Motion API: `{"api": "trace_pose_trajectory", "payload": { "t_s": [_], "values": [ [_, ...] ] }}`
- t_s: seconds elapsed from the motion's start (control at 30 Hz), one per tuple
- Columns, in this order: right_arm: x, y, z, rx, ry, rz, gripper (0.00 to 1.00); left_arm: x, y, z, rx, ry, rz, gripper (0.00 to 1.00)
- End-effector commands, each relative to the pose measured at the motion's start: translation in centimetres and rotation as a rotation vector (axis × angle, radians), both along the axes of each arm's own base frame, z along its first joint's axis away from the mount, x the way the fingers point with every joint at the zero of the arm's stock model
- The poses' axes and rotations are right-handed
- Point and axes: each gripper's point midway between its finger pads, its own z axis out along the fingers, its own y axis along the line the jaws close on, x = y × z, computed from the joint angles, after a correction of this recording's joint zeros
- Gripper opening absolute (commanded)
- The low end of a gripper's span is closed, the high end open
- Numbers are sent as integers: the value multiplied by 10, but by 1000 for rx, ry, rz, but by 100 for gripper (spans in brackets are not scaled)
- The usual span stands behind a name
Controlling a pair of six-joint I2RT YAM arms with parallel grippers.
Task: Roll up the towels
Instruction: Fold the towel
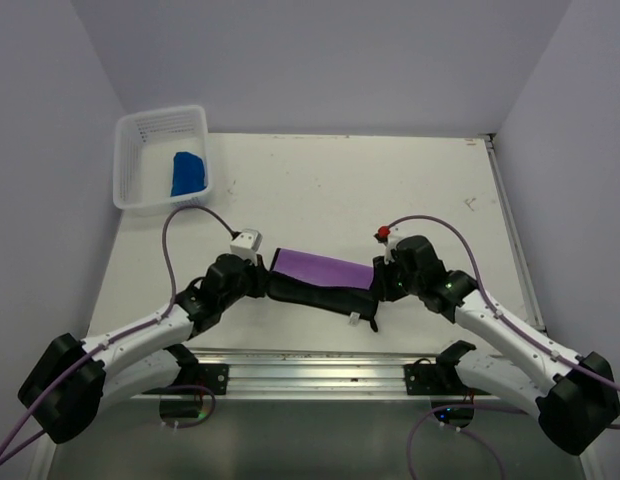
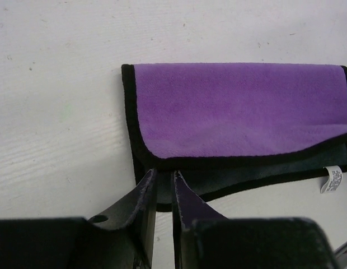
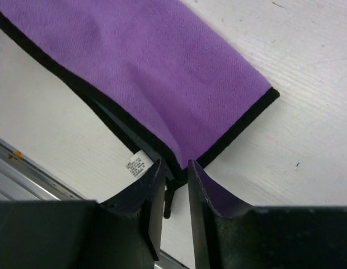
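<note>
The purple towel lies folded into a long flat strip on the bench, close to the near edge and between the two arms. It has a black border. Under its near side a dark grey layer sticks out, with a small white label at its right end. This layer may be a second towel or only the lower fold of the purple one; the views do not make it clear.

The left gripper stands at the near left corner of the strip. Its fingers are apart only by a narrow slit, and the tips just reach the black border. The right gripper stands at the near right corner and is opened a little wider. The tip of the corner, with a thin black loop, sits in the gap, but the fingers do not look pressed on it.

The blue towel is far from both arms. It lies bunched inside the white mesh basket, which stands at the far left corner of the bench.
</note>
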Motion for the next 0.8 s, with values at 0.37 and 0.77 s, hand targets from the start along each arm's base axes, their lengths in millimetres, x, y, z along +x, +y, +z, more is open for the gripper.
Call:
{"api": "trace_pose_trajectory", "payload": {
  "t_s": [0.37,0.77],
  "values": [
    [9,1,24,43,-48,-68,32,-9,4,33,-118,-49,37,40],
    [29,-18,-15,19,32,-395,36,3,-6,35,-99,-67,17,41]
  ]
}}
